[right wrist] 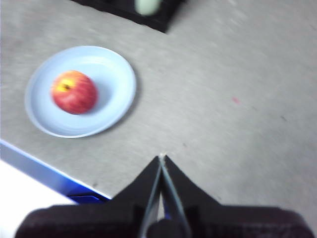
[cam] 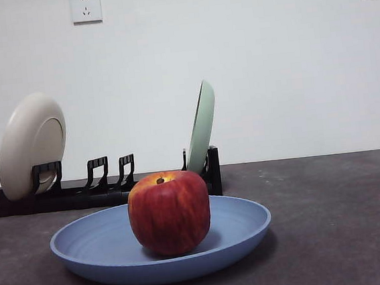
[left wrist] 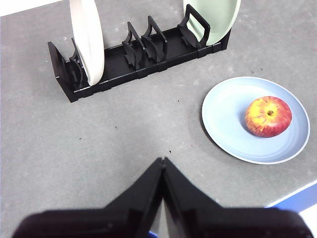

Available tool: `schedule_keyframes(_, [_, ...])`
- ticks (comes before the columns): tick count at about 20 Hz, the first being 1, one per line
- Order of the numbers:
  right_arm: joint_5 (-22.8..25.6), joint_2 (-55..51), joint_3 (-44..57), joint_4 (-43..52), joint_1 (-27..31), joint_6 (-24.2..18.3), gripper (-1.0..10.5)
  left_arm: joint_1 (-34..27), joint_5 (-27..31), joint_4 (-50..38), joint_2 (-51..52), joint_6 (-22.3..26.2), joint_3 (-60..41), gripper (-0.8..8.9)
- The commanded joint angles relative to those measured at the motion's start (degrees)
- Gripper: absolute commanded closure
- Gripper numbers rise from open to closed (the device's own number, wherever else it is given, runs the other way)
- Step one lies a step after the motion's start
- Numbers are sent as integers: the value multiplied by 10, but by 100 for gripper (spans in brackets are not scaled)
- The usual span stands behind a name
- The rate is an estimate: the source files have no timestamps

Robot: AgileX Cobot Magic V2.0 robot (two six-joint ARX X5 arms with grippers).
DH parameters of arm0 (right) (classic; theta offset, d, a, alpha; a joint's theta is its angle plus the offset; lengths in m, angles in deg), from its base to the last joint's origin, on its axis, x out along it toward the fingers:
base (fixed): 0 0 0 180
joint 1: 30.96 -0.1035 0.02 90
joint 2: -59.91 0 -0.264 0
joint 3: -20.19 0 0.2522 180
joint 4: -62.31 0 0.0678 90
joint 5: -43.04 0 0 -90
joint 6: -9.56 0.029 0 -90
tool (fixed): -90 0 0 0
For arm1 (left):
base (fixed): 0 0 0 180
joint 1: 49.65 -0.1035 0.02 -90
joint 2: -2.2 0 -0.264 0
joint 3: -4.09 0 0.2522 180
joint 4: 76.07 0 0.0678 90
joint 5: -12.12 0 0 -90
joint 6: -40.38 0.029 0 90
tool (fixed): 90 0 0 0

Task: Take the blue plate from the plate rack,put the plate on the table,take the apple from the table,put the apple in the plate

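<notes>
Apple (cam: 169,212) is sitting upright in the blue plate (cam: 99,249), stem up, a little off the plate's middle. The plate is lying flat on the table (cam: 339,222), just in front of the plate rack (cam: 100,191) in the front view; there the rack is running off toward 10 o'clock from the apple.

The rack is holding two plates on edge: a cream-white plate (cam: 32,144) leaning at its left end, a pale green plate (cam: 201,128) leaning at its right end. Slots between them are standing bare, prongs showing.

Left gripper (left wrist: 162,161) is hanging above bare table, jaws pressed together tip to tip, gripping nothing; it is well apart from plate and rack.

Right gripper (right wrist: 162,157) is likewise hanging over bare table, jaws closed to a point, nothing between them; that view is blurred. Neither gripper is showing in the front view.

Two wall sockets (cam: 86,7) are sitting high on the white wall.
</notes>
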Motion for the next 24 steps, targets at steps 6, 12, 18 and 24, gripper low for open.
schedule_keyframes(6, [205, 8, 0, 44, -1, 102, 946, -2, 1, -2, -9, -3, -3, 816])
schedule_keyframes(12, [233, 8, 0, 43, -1, 102, 946, -6, 0, -2, -18, -3, -3, 816])
schedule_keyframes(18, [233, 8, 0, 42, -1, 102, 946, -183, 41, -2, -17, 34, -3, 816])
schedule_keyframes(24, [233, 8, 0, 39, -1, 102, 946, -331, 85, -268, 50, 121, -138, 816])
